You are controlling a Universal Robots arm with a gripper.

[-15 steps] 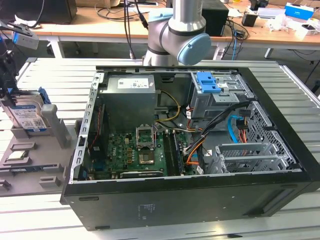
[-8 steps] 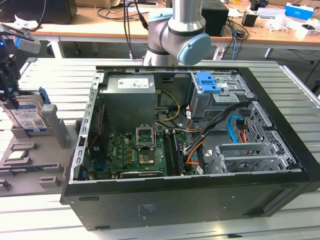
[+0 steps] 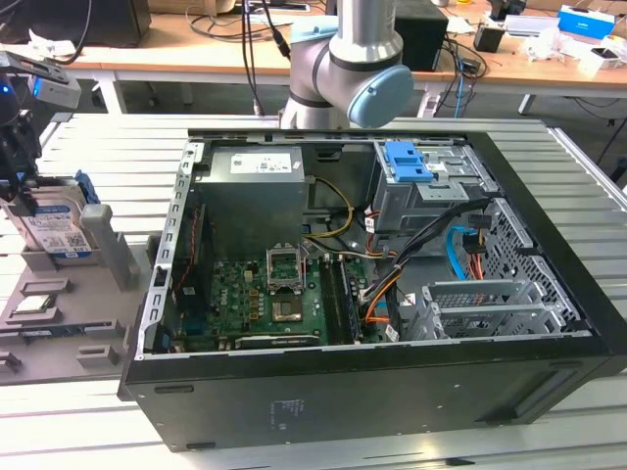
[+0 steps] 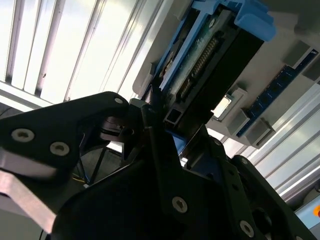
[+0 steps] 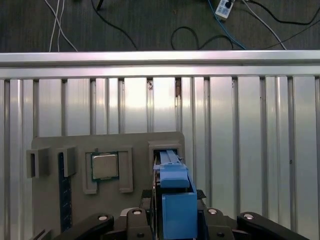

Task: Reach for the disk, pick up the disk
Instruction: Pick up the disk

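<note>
Exterior view puts the disk (image 3: 54,233) on end in 1 grey holder (image 3: 110,253) at that view's left, its long axis roughly upright and its label facing the camera. From the second wrist view, I think the gripper (image 4: 177,122) has its fingers (image 4: 155,150) around the disk's upper end. The holder sits on a slatted metal tabletop (image 3: 78,421), with an open computer case (image 3: 392,392) beside it and a cluttered desk (image 3: 196,54) behind.

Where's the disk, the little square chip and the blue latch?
the disk (image 3: 57,235): exterior view, on its white-and-blue label.
the square chip (image 5: 105,166): first wrist view, middle of its silver top.
the blue latch (image 3: 406,162): exterior view, on its flat blue plate.
</note>
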